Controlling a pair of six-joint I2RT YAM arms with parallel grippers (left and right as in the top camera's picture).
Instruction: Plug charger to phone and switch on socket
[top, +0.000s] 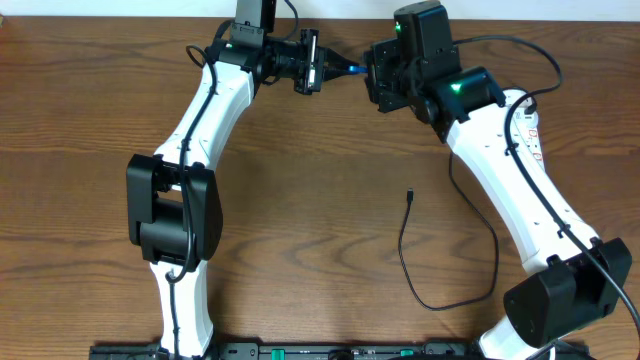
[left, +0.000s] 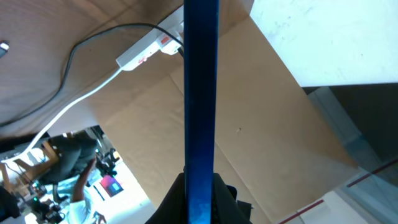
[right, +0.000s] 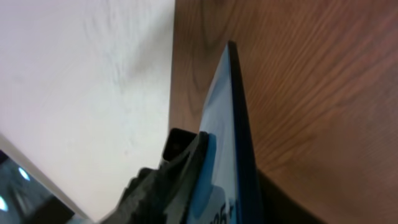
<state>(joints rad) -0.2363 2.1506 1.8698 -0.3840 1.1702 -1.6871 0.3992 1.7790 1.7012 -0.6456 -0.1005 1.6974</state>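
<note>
Phone: the phone (top: 346, 68) is held on edge between the two arms and is seen from above as a thin blue sliver. Its teal screen is caught by the right wrist camera.

Left pincer: the left gripper (top: 316, 62) is clamped on one end of the phone. Dark fingers are seen on either side of the blue edge in its own camera.

Right pincer: the right gripper (top: 370, 74) is opening at the opposite end of the phone, with one finger (right: 177, 165) laid flat on the screen.

Charger: the charger (top: 440, 300) lies loose on the table (top: 300, 210), gripped by neither arm. Its connector tip (top: 410, 196) is well apart from the phone, nearer the arm bases and a little to the right.

Socket: the socket (top: 531, 128) is placed to the right of the phone, beyond the right forearm and partly hidden by it. Its red markings and white lead (left: 74, 106) are shown in the left wrist view. The switch position cannot be told.

Step in hand: this is judged to be a handover of the phone. Plugging has not begun.

Next move: one gripper must be freed and sent to the connector tip while the phone is kept firm by the other. The small tip will have to be pinched close behind its end and lined up squarely with the port, which is not seen here. The socket switch is to be pressed afterwards.
</note>
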